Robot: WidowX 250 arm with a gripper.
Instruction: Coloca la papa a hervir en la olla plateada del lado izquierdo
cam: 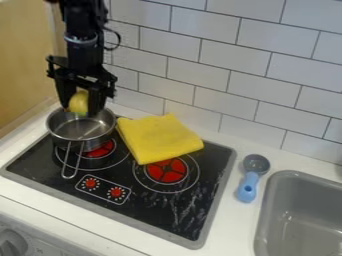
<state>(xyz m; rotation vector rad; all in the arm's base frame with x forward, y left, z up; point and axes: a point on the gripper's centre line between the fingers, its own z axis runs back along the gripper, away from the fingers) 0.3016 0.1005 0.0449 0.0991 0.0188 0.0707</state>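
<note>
seeing nearest, at the lower left, a grey knob on the front of the unit; seeing at the near right a grey sink sunk into the white counter. moving a little farther back, coming to the black cooktop in its grey frame, and on it finding two red dials side by side. meeting, between cooktop and sink, a scoop with a light blue handle pointing nearer and a grey bowl lying farther off. going on to a red burner, then to a yellow cloth, lying folded across the far part of the cooktop, just beside the silver pot. finding this pot upright over the left burner, pointing its long handle nearer. looking above the pot's far side, seeing the yellow potato held up in the black gripper, pinching it between both fingers; not being able to tell contact with the rim from a small gap. finding behind all this a white tiled wall, and at the far left a wooden panel.
</note>
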